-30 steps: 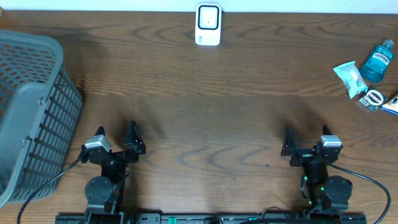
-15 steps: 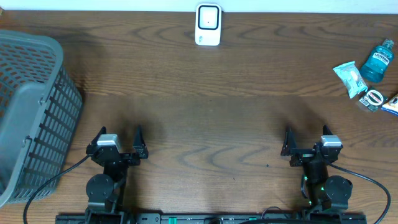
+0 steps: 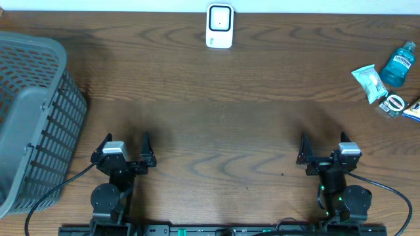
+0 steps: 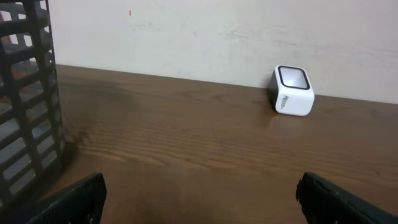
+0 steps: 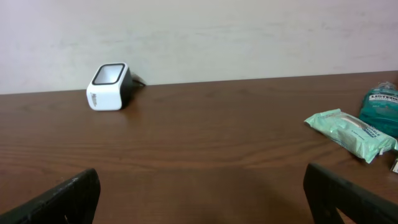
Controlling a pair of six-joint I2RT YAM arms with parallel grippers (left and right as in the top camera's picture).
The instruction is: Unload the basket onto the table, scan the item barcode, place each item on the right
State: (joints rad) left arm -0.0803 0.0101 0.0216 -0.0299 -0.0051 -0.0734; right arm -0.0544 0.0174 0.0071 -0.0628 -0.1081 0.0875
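A white barcode scanner (image 3: pixel 219 26) with a dark window stands at the table's far edge, centre; it also shows in the left wrist view as the scanner (image 4: pixel 292 91) and in the right wrist view as the scanner (image 5: pixel 109 86). Items lie at the far right: a blue mouthwash bottle (image 3: pixel 399 63), a green packet (image 3: pixel 369 82), a small tape roll (image 3: pixel 395 103). My left gripper (image 3: pixel 125 139) and right gripper (image 3: pixel 323 140) rest near the front edge, both open and holding nothing, far from the items. The packet (image 5: pixel 351 134) and bottle (image 5: pixel 382 109) lie ahead-right of the right gripper (image 5: pixel 202 196).
A grey slatted basket (image 3: pixel 29 111) fills the left side, close to my left arm; its wall (image 4: pixel 25 106) shows at the left of the left wrist view. A blue-white item (image 3: pixel 413 111) is cut off by the right edge. A pale wall runs behind the table.
My left gripper turned from a slanted pose to face straight ahead, then held still. The right arm and the objects have not moved.
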